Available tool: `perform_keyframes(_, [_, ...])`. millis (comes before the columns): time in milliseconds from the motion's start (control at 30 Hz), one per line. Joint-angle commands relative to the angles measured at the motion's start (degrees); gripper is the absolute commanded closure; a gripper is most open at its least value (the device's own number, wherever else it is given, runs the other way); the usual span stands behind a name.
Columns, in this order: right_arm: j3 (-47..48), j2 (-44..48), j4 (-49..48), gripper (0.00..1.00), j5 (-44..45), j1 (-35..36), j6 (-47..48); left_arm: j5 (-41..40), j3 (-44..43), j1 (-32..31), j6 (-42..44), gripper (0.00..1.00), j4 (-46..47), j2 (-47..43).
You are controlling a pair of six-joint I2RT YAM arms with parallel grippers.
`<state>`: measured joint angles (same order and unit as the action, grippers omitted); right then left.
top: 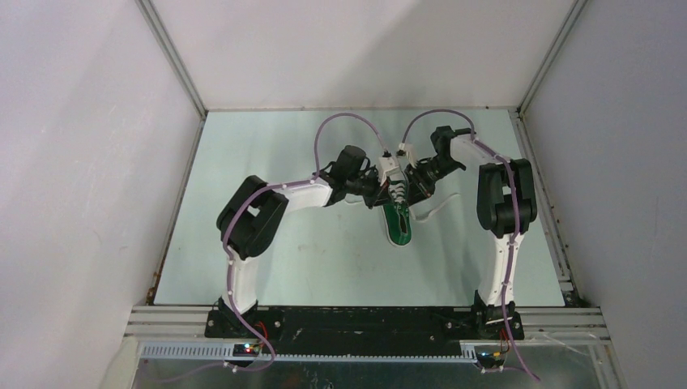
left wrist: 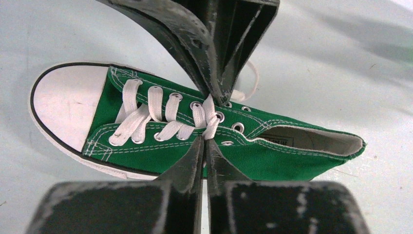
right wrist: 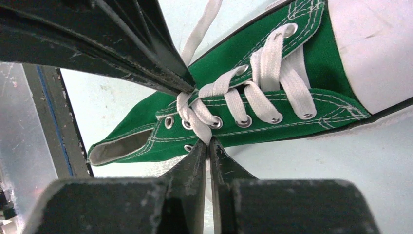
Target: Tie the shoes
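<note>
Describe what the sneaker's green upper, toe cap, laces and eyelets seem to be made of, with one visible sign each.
Green upper: looks like woven canvas, matt, with raised white stitching.
Toe cap: probably rubber, smooth, off-white, faintly scuffed.
Laces: flat woven fabric, perhaps cotton; they fold softly.
Eyelets: seemingly metal, shiny silver rings.

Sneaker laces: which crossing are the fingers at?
The top crossing, nearest the ankle opening and farthest from the white toe cap; the lower crossings lie untouched.
</note>
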<state>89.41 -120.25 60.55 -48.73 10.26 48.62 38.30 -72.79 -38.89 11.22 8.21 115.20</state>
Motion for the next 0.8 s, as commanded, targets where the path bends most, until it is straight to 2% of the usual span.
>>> perform_keyframes(0, [2.5, 0.2, 2.5, 0.94, -3.1, -1.7, -0.2, -0.5, -1.6, -0.3, 2.4, 0.99, -2.9, -1.1])
perform_keyframes(167, [2.4, 1.6, 3.1, 1.0, -3.0, -3.3, -1.2, -0.7, -1.4, 0.4, 2.9, 1.0, -5.4, -2.3])
perform_keyframes(533, [-1.5, 3.6, -0.8, 1.0, 3.0, -7.4, -8.9, -4.1, 1.5, 2.4, 7.3, 1.0, -13.5, -5.9])
perform_keyframes(767, [-4.1, 4.6, -2.5, 1.0, 3.9, -8.6, -10.8, -4.8, 5.0, 3.4, 6.9, 1.0, -14.4, -7.7])
